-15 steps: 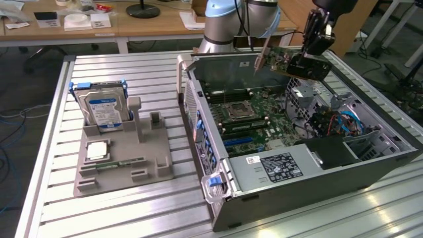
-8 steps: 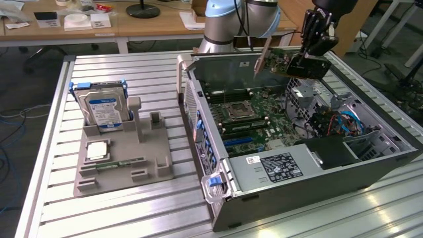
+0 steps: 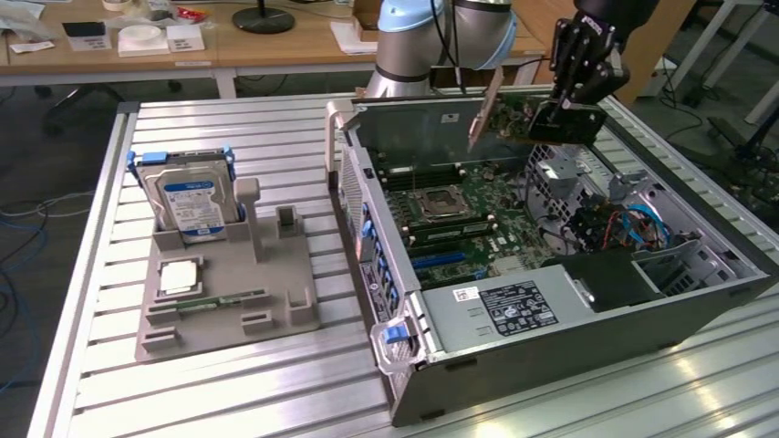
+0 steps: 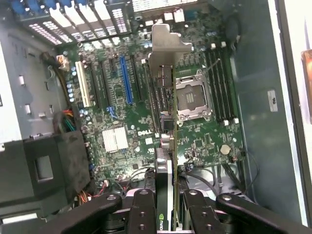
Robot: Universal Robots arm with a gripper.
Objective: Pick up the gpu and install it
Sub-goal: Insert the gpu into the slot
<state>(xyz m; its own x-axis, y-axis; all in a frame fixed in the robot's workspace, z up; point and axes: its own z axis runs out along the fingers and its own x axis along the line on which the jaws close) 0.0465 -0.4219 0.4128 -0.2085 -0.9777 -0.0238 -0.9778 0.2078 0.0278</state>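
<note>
The gpu [image 3: 513, 116], a green card with a silver end bracket [image 3: 483, 119], hangs in the air over the far end of the open computer case [image 3: 608, 315]. My gripper [image 3: 570, 117] is shut on the card's end away from the bracket. In the wrist view the gpu [image 4: 169, 146] appears edge-on between my fingers [image 4: 142, 210], its bracket [image 4: 165, 48] pointing away from the camera. Below it lies the motherboard [image 4: 200, 139] with a blue slot [image 4: 125, 80] and black slots beside it. The card is clear of the board and touches no slot.
On the slatted metal table [image 3: 255, 137], at the exterior view's left, a grey holder [image 3: 232, 310] carries an upright silver hard drive [image 3: 189, 196] and a narrow green memory strip [image 3: 225, 299]. A power supply [image 3: 512, 308] and cables [image 3: 627, 228] fill the case's near end.
</note>
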